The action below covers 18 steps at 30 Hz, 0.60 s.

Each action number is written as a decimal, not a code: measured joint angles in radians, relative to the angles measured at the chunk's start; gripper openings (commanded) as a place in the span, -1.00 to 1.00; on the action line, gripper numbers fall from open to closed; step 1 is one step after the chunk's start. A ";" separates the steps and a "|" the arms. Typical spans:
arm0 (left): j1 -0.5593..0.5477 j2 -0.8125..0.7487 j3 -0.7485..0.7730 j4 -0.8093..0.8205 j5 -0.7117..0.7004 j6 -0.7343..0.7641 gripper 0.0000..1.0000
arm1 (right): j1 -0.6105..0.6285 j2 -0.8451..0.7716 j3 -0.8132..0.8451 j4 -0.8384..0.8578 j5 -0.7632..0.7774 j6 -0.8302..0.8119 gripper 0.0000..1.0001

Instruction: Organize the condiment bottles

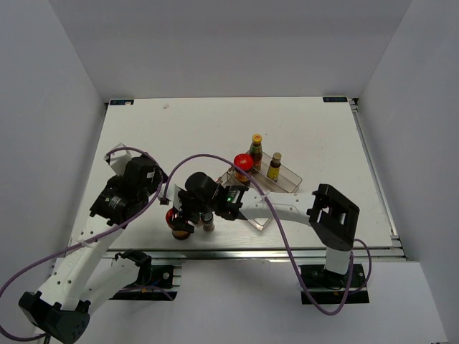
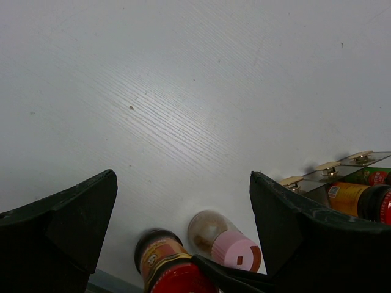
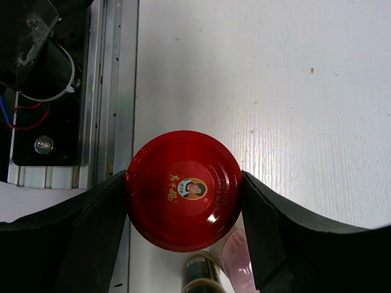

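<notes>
At the table's near edge a squat red-lidded jar (image 3: 184, 189) stands upright, and my right gripper (image 3: 184, 182) is shut on its lid, one finger pressed against each side. Just to its right are a pink-capped shaker (image 3: 239, 268) and a dark-capped spice jar (image 3: 201, 276). From above, the right gripper (image 1: 179, 213) covers the jar (image 1: 174, 218), with the spice jar (image 1: 208, 223) beside it. My left gripper (image 2: 182, 177) hangs open and empty over bare table, looking across at the same jar (image 2: 174, 268) and shaker (image 2: 235, 247). A second red-lidded jar (image 1: 244, 163) and two yellow-capped bottles (image 1: 256, 145) (image 1: 275, 163) stand in the clear tray.
The clear stepped tray (image 1: 287, 183) sits right of centre. The table's metal front rail (image 3: 107, 91) runs right beside the gripped jar. The right arm (image 1: 287, 208) stretches leftward along the near edge; the left arm (image 1: 118, 197) stands at the left.
</notes>
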 measured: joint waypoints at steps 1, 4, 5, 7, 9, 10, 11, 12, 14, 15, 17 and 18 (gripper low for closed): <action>0.000 -0.001 0.000 0.000 0.000 0.000 0.96 | 0.000 -0.006 -0.004 0.000 0.003 0.008 -0.52; 0.000 -0.006 -0.002 0.000 0.000 0.000 0.96 | 0.000 -0.071 -0.066 0.021 0.026 0.036 -0.61; 0.000 -0.009 -0.003 0.001 0.000 0.001 0.96 | -0.002 -0.100 -0.086 0.025 0.037 0.046 -0.65; 0.000 -0.014 -0.010 0.001 0.000 0.001 0.96 | -0.007 -0.167 -0.122 0.032 0.058 0.071 -0.68; 0.000 -0.016 -0.012 0.001 0.001 0.001 0.96 | -0.016 -0.237 -0.152 0.048 0.072 0.089 -0.69; 0.000 -0.016 -0.012 0.001 0.002 0.002 0.96 | -0.023 -0.272 -0.165 0.058 0.080 0.099 -0.69; 0.000 -0.016 -0.012 0.001 0.003 0.002 0.96 | -0.030 -0.308 -0.179 0.070 0.087 0.103 -0.69; 0.000 -0.016 -0.012 0.001 0.003 0.003 0.96 | -0.037 -0.340 -0.190 0.079 0.092 0.108 -0.70; 0.000 -0.016 -0.012 0.001 0.003 0.004 0.96 | -0.050 -0.400 -0.209 0.098 0.107 0.115 -0.70; 0.000 -0.016 -0.012 0.002 0.003 0.004 0.96 | -0.056 -0.428 -0.216 0.108 0.119 0.117 -0.71; 0.000 -0.016 -0.013 0.001 0.003 0.004 0.96 | -0.064 -0.477 -0.235 0.130 0.153 0.117 -0.72; 0.000 -0.016 -0.013 0.001 0.003 0.004 0.96 | -0.068 -0.500 -0.246 0.140 0.176 0.118 -0.75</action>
